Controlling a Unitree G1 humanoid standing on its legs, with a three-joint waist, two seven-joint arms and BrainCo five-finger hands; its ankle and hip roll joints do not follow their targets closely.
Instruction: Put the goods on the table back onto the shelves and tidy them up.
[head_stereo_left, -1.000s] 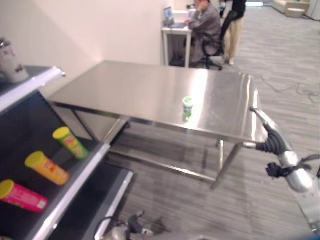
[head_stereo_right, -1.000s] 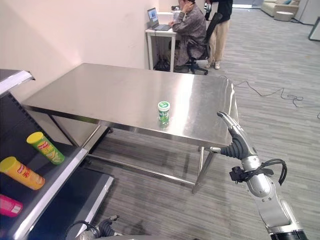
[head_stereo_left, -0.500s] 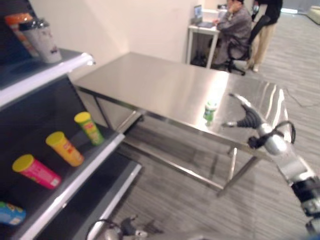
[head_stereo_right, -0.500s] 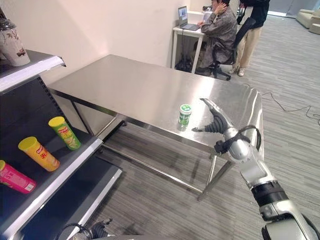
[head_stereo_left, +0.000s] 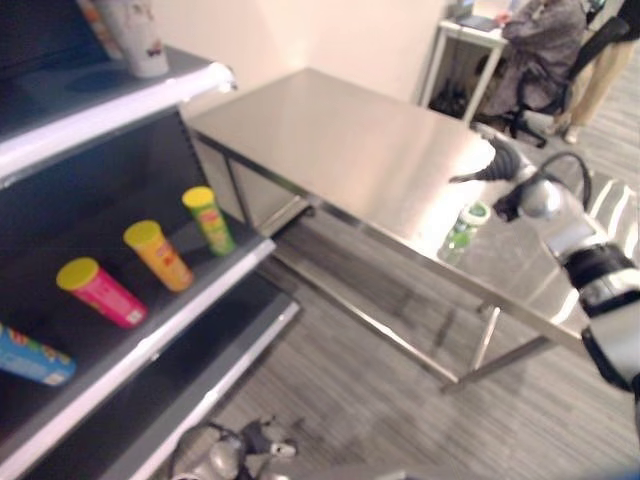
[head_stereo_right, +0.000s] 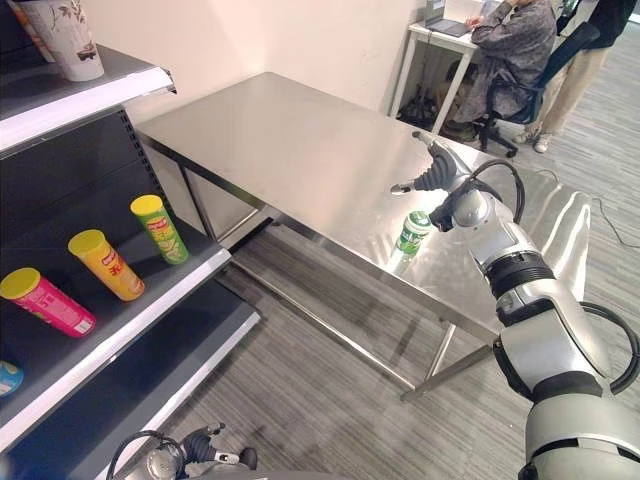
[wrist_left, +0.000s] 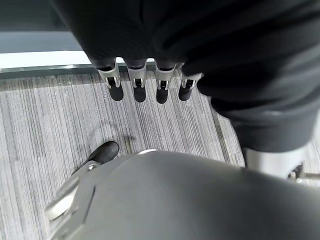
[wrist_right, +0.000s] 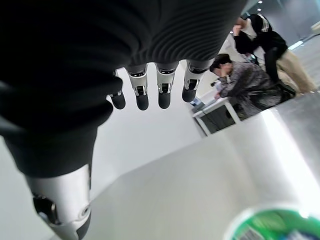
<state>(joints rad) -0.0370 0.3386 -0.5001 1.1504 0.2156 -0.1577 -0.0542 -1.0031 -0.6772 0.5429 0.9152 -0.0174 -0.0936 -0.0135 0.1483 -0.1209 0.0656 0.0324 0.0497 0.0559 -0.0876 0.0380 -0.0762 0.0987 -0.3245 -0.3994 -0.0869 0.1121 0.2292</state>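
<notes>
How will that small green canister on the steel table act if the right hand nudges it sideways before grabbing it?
The green canister stands upright, narrow and taller than wide, so a high nudge would probably tip it. Once down, its round body would likely roll. The steel table looks smooth and shiny, so a low push may slide it instead. The right hand is open above it.

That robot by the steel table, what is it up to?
It is clearing the steel table and putting goods on the shelves. Its right hand hovers open just above a small green can near the table's front edge, not touching it. Its left hand hangs low by the floor, fingers relaxed. Yellow, green and pink tubes already stand on the middle shelf. One person sits at a desk behind.
</notes>
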